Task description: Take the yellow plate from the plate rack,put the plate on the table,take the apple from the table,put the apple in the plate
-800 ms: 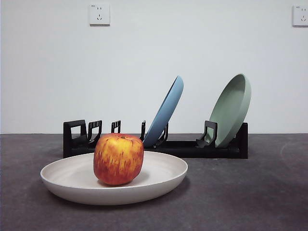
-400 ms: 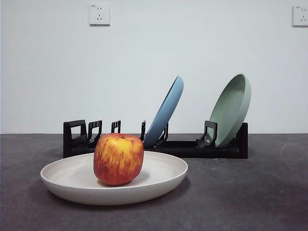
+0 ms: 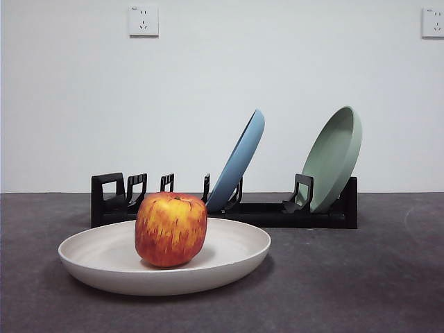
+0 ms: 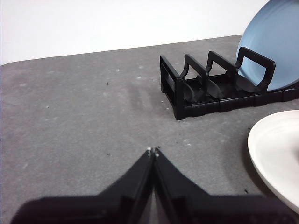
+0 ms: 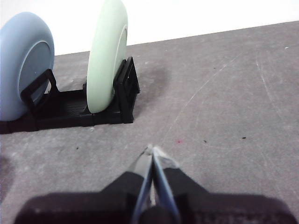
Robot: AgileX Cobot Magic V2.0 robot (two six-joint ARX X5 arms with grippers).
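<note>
Apple (image 3: 171, 229) sits in plate (image 3: 229, 260) on desk (image 3: 361, 277). Left hand (image 4: 153, 152) and right hand (image 5: 152, 150) clenched, empty, apart. Risk: apple rolling if plate is nudged.

1. The yellow plate (image 3: 104, 258), really a cream off-white, lies flat on the dark grey tabletop (image 3: 361, 284), near the front and left of centre.
2. The apple (image 3: 171, 229), red streaked with yellow-orange, sits upright inside that plate, about at its middle, stem dimple up.
3. Behind the plate runs the plate rack (image 3: 263, 211), long, low and black, set across the tabletop.
4. Its left-hand slots hold nothing.
5. A blue plate (image 3: 239, 163) stands in the middle of the rack, leaning to the right.
6. A pale green plate (image 3: 336, 156) stands at the rack's right end, also tilted right.
7. Two wall sockets (image 3: 143, 21) show high on the white wall behind.
</note>
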